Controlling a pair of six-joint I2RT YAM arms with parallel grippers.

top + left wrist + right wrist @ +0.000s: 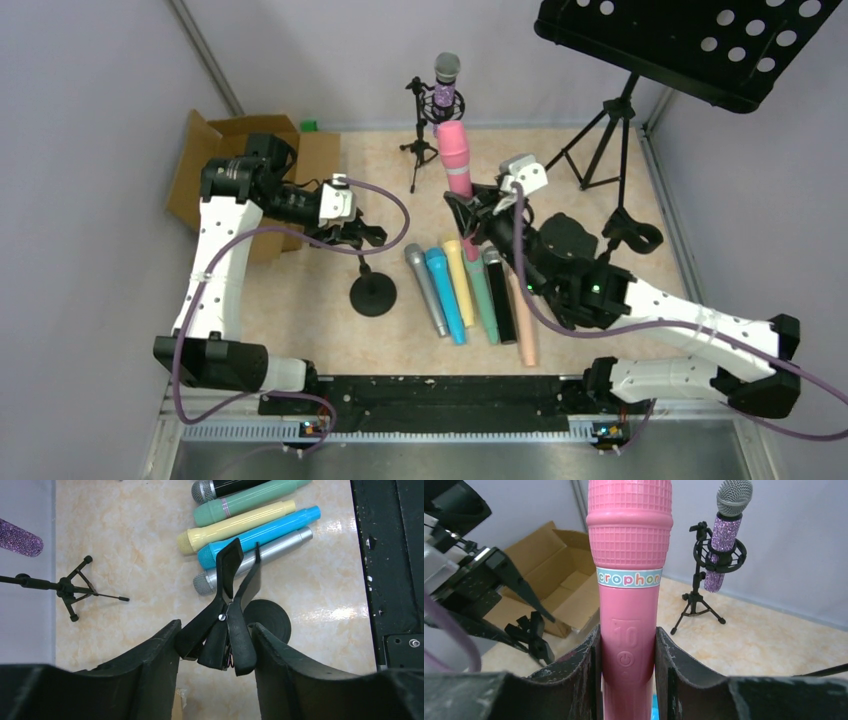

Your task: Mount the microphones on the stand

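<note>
Right fingers clamp pink microphone low, left fingers pinch stand clip; risk: pinch slips, clip snaps shut before microphone seats.

Right claw grips held microphone upright; mounted microphone sits in tripod stand behind that claw, slightly left; music stand to its right; row of microphones lies on tabletop between both claws, nearer the arm bases; left claw pinches clip above round base; cardboard box left of left claw.
</note>
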